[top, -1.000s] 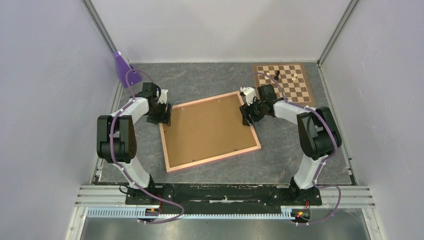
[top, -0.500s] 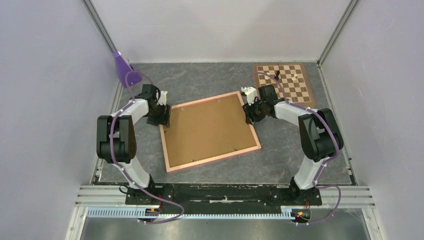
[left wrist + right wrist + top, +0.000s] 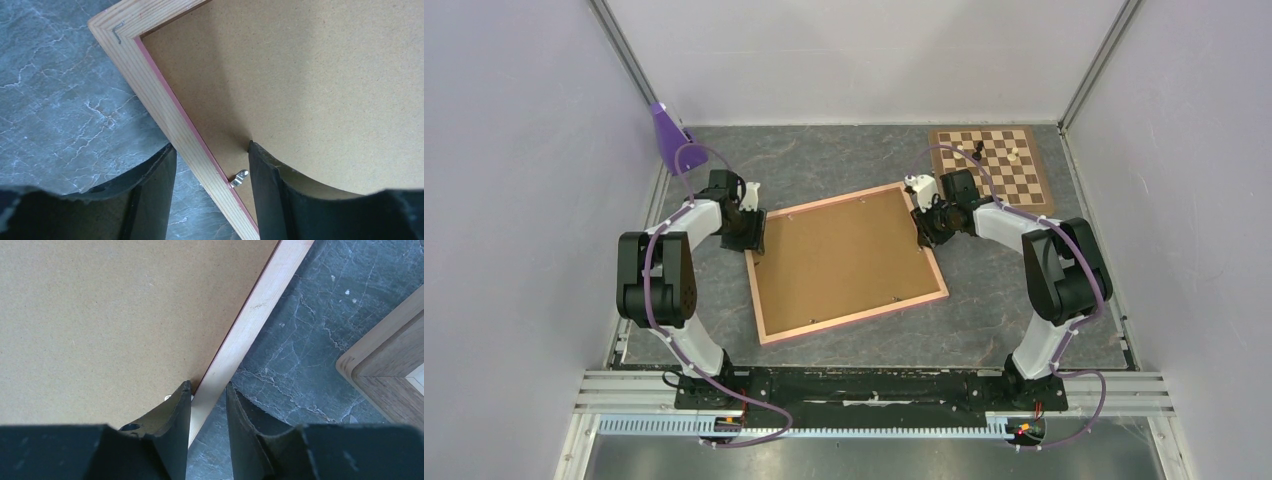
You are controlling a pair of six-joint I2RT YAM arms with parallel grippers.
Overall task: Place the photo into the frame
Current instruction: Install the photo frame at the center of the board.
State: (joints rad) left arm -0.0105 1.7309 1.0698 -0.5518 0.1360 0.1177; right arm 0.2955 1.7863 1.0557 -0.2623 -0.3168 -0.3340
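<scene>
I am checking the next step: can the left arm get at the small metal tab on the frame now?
Probably yes. The left gripper hangs open astride the frame edge. The metal tab lies uncovered between its fingers, on the backing board side, with nothing in the way.

Left claw (image 3: 210, 150) wide, right claw (image 3: 208, 387) narrow, arms outstretched.
</scene>
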